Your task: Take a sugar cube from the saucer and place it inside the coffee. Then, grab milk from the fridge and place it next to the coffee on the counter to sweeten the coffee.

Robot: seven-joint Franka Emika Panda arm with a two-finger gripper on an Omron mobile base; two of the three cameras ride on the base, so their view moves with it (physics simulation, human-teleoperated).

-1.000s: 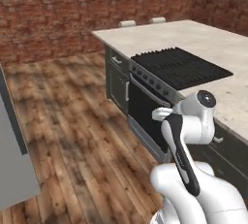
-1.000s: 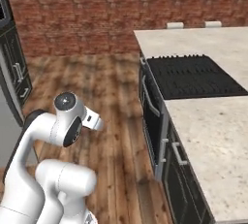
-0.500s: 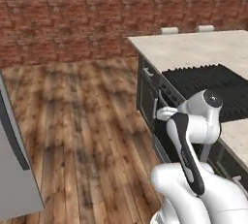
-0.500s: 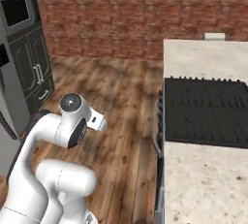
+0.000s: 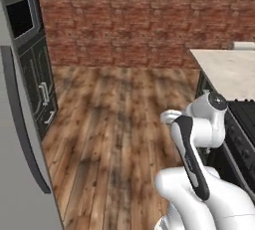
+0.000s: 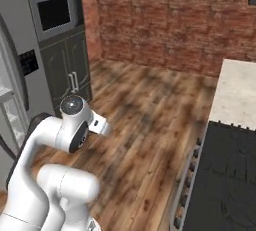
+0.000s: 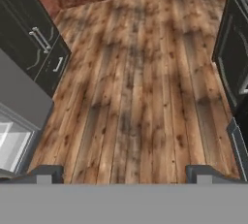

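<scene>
Fingers (image 7: 124, 173) spread wide, gripping nothing, aimed at wood floor (image 7: 140, 87). Fridge (image 5: 20, 164) at 9 o'clock in left base view, kitchen counter (image 5: 226, 69) at 3 o'clock by brick wall (image 5: 129, 20).

There were no words, numbers, labels or signs to read anywhere in these pictures.
</scene>
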